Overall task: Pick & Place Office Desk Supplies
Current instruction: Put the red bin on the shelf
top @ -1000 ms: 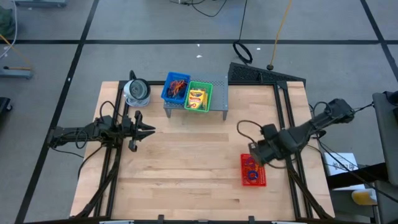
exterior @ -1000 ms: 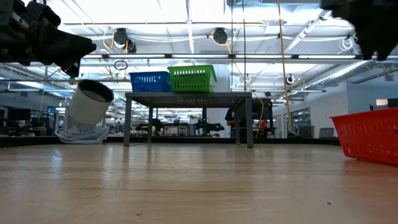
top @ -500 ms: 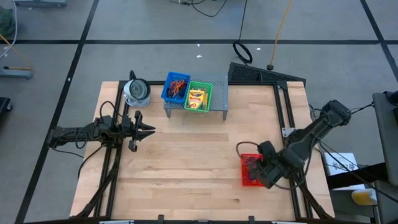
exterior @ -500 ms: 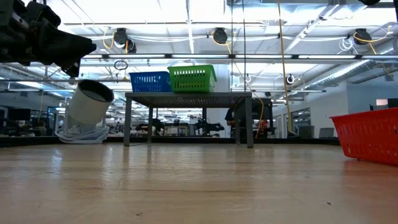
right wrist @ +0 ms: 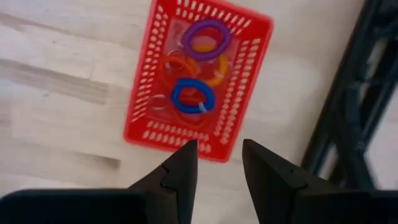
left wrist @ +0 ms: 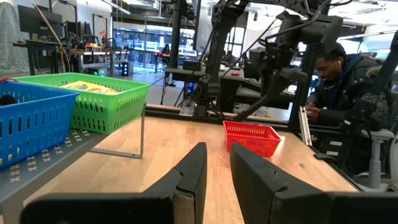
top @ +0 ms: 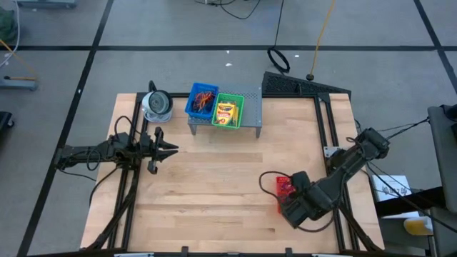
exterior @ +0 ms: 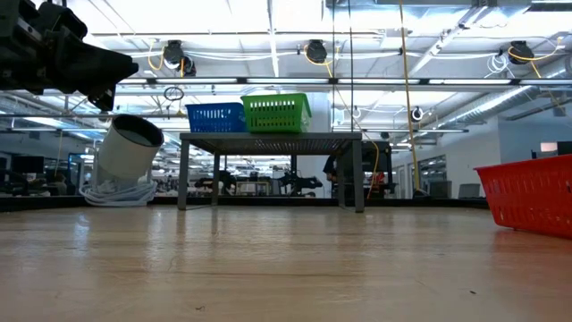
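Crayon boxes (top: 226, 113) lie in the green basket (top: 229, 111) on the grey shelf (top: 250, 107) at the far side of the worktop (top: 214, 185), with a tangle of rubber-band loops (top: 203, 100) in the blue basket (top: 201, 101) just beside it. We see coiled rings, purple (right wrist: 206, 37), orange (right wrist: 214, 67) and blue (right wrist: 192, 96), lying in the red basket (right wrist: 149, 93) near the worktop's right edge. Against the earlier frames, the right arm has swung back toward the near edge: its wrist, which a second ago sat beyond the red basket, now covers the basket's near part in the high view, and the right gripper (right wrist: 217, 155) hangs above the basket's near rim with its fingers (right wrist: 180, 163) apart and nothing between them. The left gripper (top: 170, 149) has not shifted; it hovers over the worktop's left side, near the round white-grey object (top: 156, 105), its fingers (left wrist: 196, 168) slightly parted and holding nothing. The baskets and shelf sit as before.
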Available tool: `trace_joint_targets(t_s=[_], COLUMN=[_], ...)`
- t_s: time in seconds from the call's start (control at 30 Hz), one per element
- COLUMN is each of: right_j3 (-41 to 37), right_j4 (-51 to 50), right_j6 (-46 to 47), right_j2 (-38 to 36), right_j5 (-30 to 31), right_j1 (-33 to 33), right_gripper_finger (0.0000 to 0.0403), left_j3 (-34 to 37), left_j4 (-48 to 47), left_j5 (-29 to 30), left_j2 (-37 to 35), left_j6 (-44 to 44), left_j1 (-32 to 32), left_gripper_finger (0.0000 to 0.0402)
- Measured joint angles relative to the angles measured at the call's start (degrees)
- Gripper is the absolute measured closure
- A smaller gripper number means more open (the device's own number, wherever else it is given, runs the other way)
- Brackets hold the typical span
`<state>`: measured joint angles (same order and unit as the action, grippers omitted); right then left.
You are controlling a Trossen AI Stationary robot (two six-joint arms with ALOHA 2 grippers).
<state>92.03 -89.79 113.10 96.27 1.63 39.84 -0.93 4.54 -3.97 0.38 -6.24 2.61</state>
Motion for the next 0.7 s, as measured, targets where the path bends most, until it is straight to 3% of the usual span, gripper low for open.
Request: trace_joint_targets(t_s=[0.17, 0.43, 0.7], right_j3=[-0.89, -9.22, -17.16], right_j4=[-0.10, 0.35, 6.96], right_j6=[4.10, 9.95, 12.18], right_j2=[-0.76, -5.01, -7.90], right_j5=[0.93, 1.05, -0.42], right_j1=[2.33, 3.03, 3.12], right_gripper_finger=[0.0287, 0.0287, 0.0287], left_j3=[0.00, 0.00, 0.00], left_j4=[-0.02, -0.02, -0.04], left_j5=[-0.04, -0.07, -0.11], left_j2=[0.00, 0.00, -0.01], left_j6=[0.00, 0.00, 0.00], left_j1=[-0.02, -0.02, -0.02], left_gripper_finger=[0.0323, 0.0323, 0.0323])
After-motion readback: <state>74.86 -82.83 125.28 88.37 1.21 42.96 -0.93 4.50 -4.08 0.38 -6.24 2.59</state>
